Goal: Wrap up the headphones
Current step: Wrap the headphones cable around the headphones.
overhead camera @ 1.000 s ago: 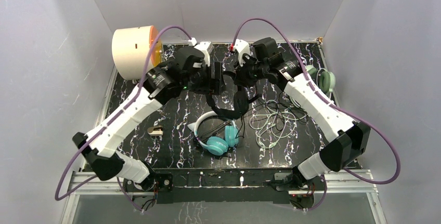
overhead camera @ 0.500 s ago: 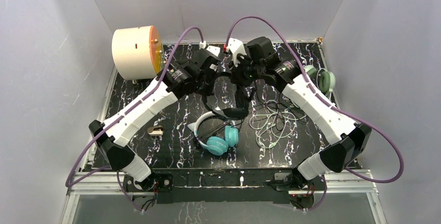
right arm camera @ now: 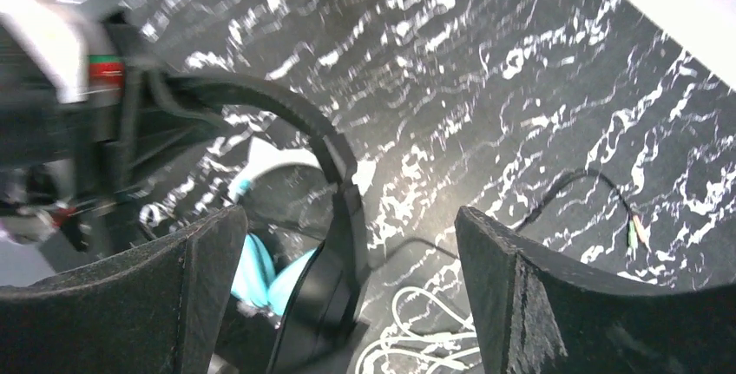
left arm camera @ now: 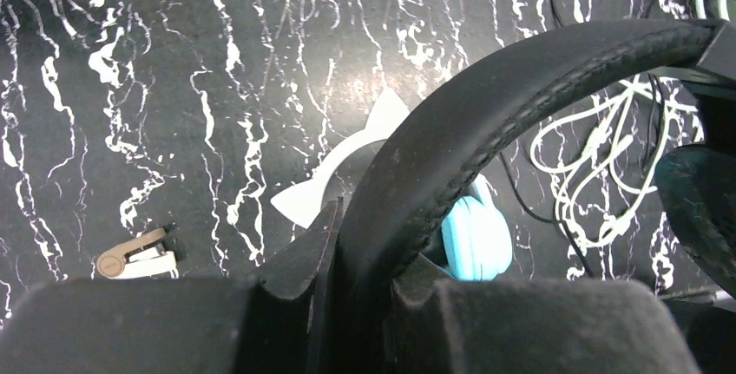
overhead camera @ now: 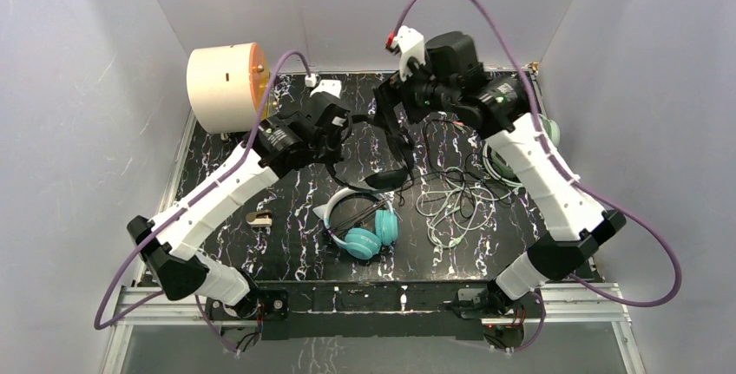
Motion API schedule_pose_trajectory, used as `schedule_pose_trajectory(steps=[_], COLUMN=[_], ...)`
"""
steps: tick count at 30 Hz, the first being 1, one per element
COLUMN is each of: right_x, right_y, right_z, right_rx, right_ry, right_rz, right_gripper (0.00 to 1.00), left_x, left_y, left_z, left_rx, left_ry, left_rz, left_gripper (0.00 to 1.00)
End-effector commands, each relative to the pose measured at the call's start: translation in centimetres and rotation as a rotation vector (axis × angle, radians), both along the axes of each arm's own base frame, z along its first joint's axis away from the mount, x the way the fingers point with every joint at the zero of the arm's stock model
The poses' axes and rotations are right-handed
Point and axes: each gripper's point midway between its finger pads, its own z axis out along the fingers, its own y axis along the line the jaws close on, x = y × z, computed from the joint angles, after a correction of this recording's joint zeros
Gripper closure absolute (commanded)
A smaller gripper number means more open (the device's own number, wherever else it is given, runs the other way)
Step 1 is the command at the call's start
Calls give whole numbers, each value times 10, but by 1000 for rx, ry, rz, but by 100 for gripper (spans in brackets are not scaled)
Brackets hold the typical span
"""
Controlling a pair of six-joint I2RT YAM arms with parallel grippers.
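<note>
One tan clip (overhead camera: 259, 217) near teal headset (overhead camera: 364, 239)

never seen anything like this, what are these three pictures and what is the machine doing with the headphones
Two robot arms are bolted to a table's near edge. The wide picture looks down from above; the other two come from a camera on each wrist. The left arm has its jaws shut on the band of a black headset. The right arm's jaws stand wide open, holding nothing. On the marbled table lie a teal headset, a tangle of light cable, a green headset partly behind the right arm, and a cream drum.
</note>
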Motion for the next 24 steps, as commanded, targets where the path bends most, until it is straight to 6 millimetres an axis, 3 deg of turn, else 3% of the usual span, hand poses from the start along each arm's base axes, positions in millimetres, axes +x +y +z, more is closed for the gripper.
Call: schedule_pose_trajectory(steps=[1, 4, 7, 11, 15, 18, 20, 24], right_x=[-32, -42, -32, -3, 30, 29, 20, 6], right_y=[-5, -12, -25, -56, -97, -97, -84, -77], right_z=[99, 138, 137, 108, 55, 23, 4, -10], right_rx=[244, 342, 323, 286, 357, 425, 493, 566], right_ry=[-83, -156, -185, -200, -72, -88, -86, -228], right_rz=[16, 7, -80, -212, -190, -96, 25, 151], right_gripper=[1, 1, 1, 1, 1, 1, 1, 1], left_x=[9, 19, 30, 37, 44, 51, 56, 66], left_y=[28, 40, 56, 63, 64, 62, 61, 61], left_z=[19, 19, 29, 62, 100, 133, 154, 179], left_rx=[-98, -233, -393, -567, -706, -771, -808, -855], left_ry=[-56, -9, 6, -7, -19, -63, -96, -133], left_rz=[149, 197, 263, 312, 333, 330, 326, 345], left_gripper=[100, 100, 100, 100, 100, 100, 100, 100])
